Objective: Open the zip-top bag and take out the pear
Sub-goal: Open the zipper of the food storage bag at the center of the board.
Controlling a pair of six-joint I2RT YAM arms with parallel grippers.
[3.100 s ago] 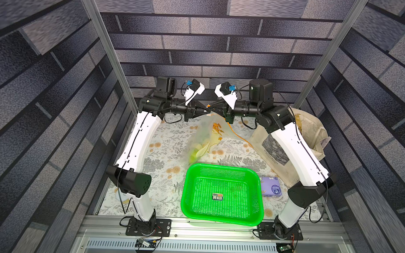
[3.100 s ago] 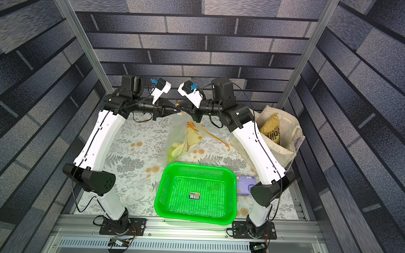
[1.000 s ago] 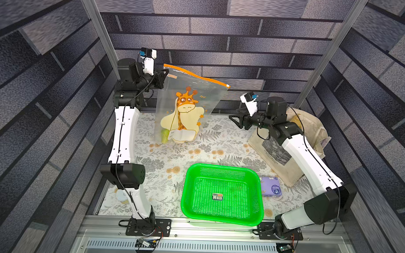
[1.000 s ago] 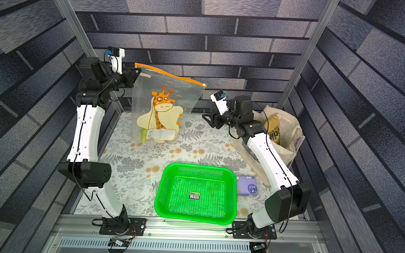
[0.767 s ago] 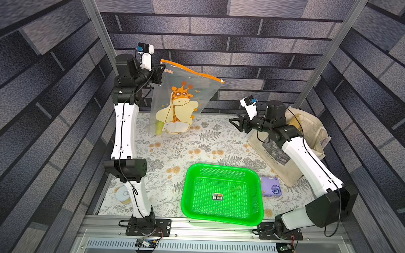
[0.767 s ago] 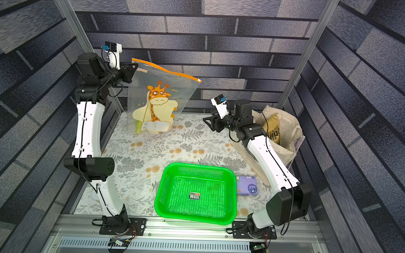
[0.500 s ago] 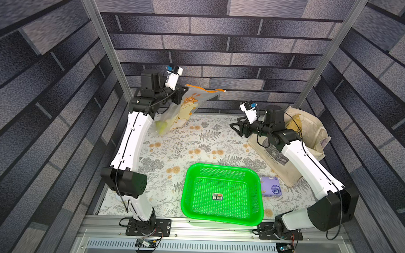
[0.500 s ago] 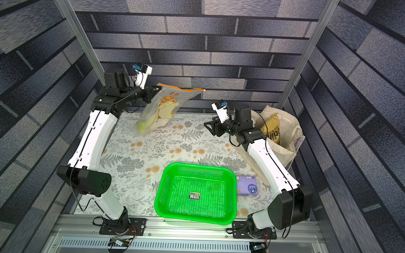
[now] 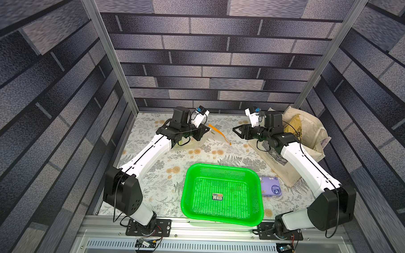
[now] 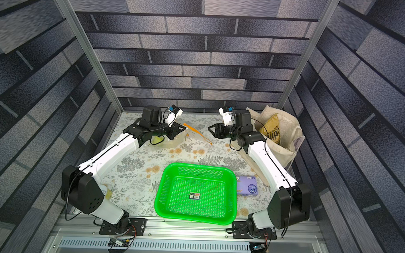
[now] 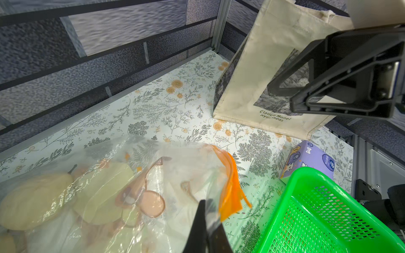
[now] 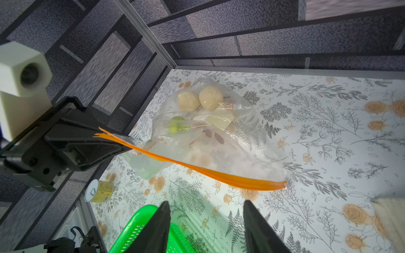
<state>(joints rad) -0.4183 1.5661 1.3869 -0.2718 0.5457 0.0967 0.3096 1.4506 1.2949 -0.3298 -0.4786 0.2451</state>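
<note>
The zip-top bag [image 12: 219, 140] sags from the left gripper over the table, its orange zip strip [image 12: 208, 173] seemingly sealed and the pear [image 11: 37, 197] inside, so opening and removal both remain. The left gripper [image 11: 207, 210] pinches the bag beside the strip. The right gripper [image 12: 206, 202], jaws apart and empty, faces the strip's free end.

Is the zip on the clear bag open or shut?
Mostly shut, it seems: the orange zip strip runs as one thin line across the zip-top bag, its lips parting slightly only beside the left gripper.

clear: table [image 9: 219, 155] between zip-top bag [image 9: 214, 135] and green basket [image 9: 221, 167] | obstacle: tote [image 9: 313, 144] at right
</note>
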